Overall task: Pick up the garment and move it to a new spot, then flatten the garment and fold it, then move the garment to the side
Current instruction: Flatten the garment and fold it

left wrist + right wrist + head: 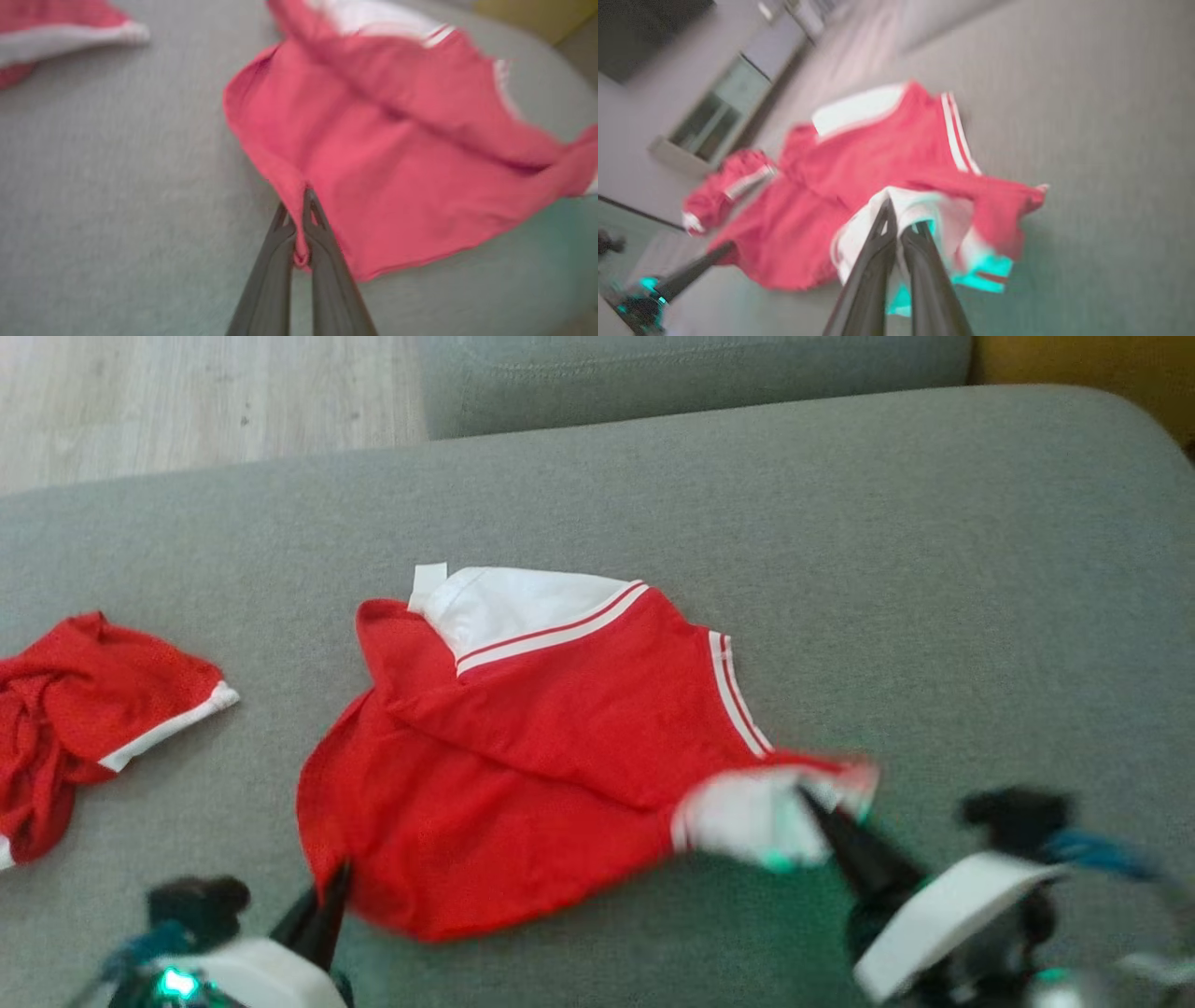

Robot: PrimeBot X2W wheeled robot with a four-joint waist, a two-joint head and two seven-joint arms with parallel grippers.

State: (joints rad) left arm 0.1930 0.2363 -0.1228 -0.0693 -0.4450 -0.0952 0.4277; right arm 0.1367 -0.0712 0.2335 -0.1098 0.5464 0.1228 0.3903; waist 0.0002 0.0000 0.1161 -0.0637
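Note:
A red garment [523, 756] with white trim and a white inner panel lies spread on the grey cushion [840, 569], partly lifted at its near edge. My left gripper [338, 879] is shut on its near left hem, the red cloth pinched between the fingers in the left wrist view [299, 219]. My right gripper [810, 798] is shut on the white-edged near right corner, which is raised off the cushion; the right wrist view shows that pinch [896, 219] on the garment [878, 177]. The left gripper [719, 249] also appears there at the hem.
A second red garment [75, 719] with white trim lies crumpled at the cushion's left edge, also in the left wrist view [60, 28] and right wrist view [724, 186]. A backrest cushion [691, 373] stands behind, with pale wooden floor [187, 401] at the far left.

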